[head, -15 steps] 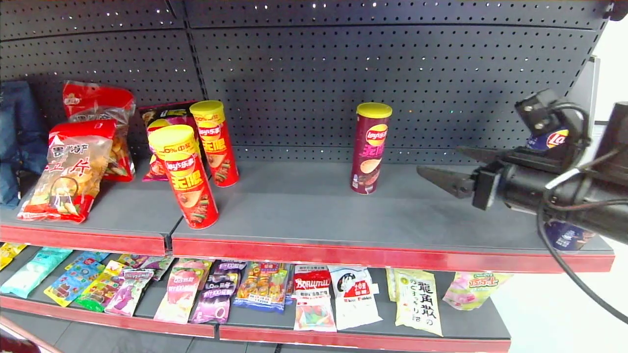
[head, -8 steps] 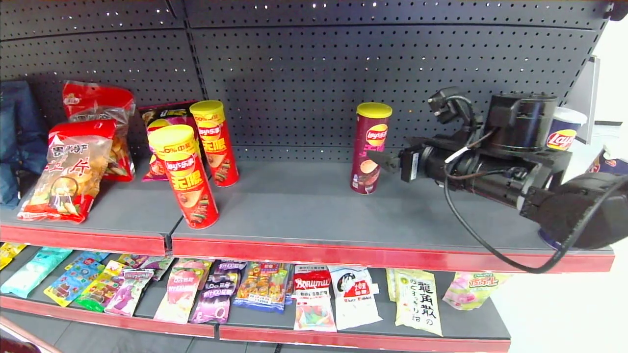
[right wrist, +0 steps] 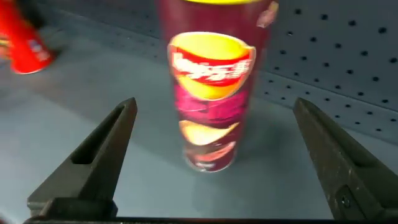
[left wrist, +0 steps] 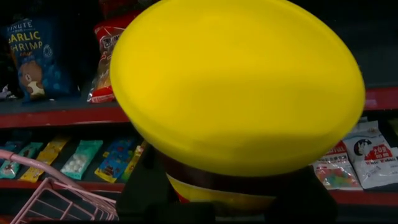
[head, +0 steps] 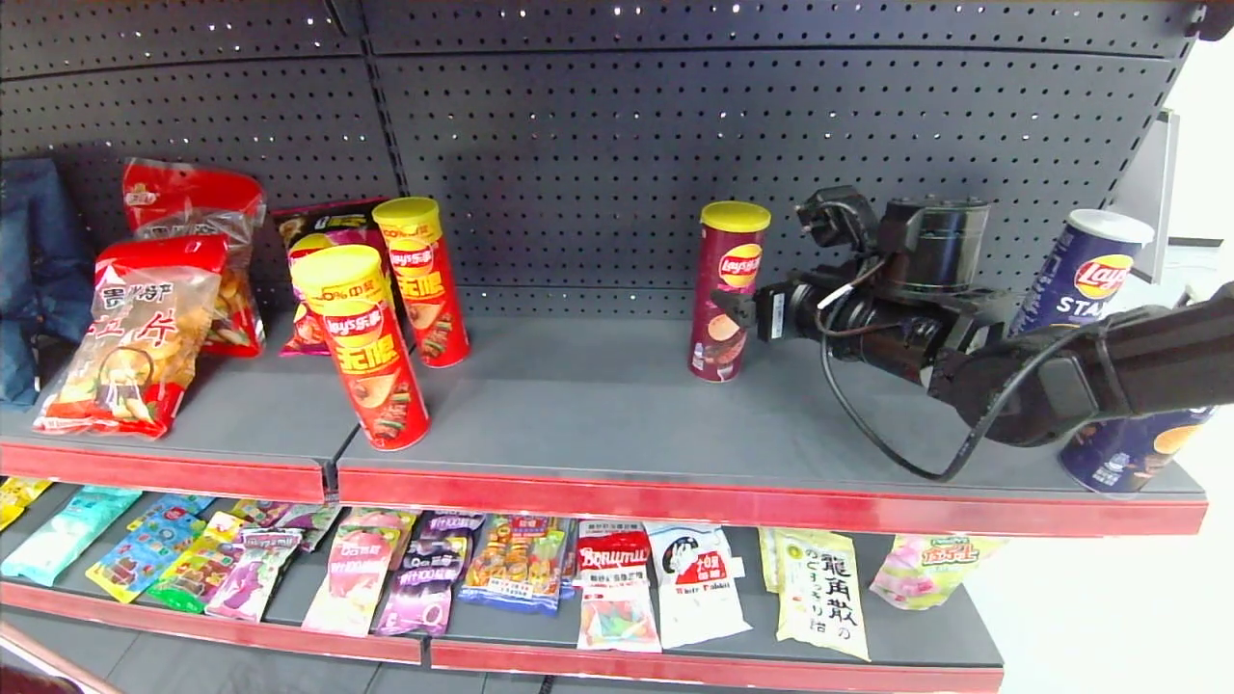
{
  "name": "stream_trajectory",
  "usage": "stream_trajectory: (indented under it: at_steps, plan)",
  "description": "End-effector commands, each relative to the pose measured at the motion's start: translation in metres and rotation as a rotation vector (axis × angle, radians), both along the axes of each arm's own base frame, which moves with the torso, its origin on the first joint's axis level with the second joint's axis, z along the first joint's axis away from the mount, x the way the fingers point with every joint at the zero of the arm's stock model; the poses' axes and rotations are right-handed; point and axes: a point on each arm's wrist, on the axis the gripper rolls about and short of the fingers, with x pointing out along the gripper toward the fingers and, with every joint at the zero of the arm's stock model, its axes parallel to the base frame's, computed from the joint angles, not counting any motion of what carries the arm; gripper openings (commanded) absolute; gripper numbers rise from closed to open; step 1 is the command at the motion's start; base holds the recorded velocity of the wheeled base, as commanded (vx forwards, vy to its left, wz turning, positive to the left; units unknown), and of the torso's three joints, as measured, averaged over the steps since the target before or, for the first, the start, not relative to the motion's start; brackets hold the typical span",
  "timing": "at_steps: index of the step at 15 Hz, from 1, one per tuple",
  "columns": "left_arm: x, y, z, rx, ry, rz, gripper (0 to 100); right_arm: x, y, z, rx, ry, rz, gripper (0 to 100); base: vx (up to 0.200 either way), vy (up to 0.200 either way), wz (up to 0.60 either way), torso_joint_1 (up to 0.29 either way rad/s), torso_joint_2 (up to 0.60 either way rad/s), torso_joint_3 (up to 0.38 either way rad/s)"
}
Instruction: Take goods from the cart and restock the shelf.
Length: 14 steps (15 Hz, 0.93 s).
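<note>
R gripper (right wrist: 214,106) is spread wide and holds nothing. The maroon can (head: 728,289) is dead ahead of it, centred in the gap w/ clear air each side, so neither finger touches it. The can stands upright on the shelf (head: 578,424), long axis vertical, crossing the fingers' plane at a right angle. Lid is above the gripper, base below, so the fingers line up roughly w/ the can's mid-height. From the head view the tips look level w/ the can's near side, but can't tell if they've passed it.

My read: a short push fwd, then a squeeze, would take the can at its middle. It's tall and narrow, so an off-centre nudge could tip it.

R arm is plainly the nearer one. A blue can (head: 1094,270) stands behind and beside that arm, near the shelf end, and red cans (head: 362,347) are well off to the gripper's far side.

L gripper (left wrist: 227,202) seems clamped on another yellow-lidded can (left wrist: 236,87) – dark fingers hug its body just under the lid, w/ the pink cart (left wrist: 56,199) below it.
</note>
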Motion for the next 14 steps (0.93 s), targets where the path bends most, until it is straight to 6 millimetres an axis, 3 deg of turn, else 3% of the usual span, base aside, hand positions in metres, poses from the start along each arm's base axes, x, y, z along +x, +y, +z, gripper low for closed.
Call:
stream_trajectory:
  at_steps: [1, 10, 14]
  plan:
    - [0.001, 0.0, -0.001, -0.001, 0.005, 0.0, 0, 0.012, -0.005, -0.006, -0.002, 0.007, -0.022, 100, 0.0, 0.0, 0.0, 0.0, 0.0, 0.0]
    - [0.0, 0.0, -0.004, -0.001, 0.006, 0.001, 0, 0.026, 0.006, -0.004, 0.045, -0.009, -0.008, 100, 0.0, 0.0, 0.0, 0.0, 0.0, 0.0]
    - [0.0, 0.0, -0.004, -0.001, 0.006, 0.001, 0, 0.042, 0.017, 0.001, 0.065, -0.055, 0.001, 100, 0.0, 0.0, 0.0, 0.0, 0.0, 0.0]
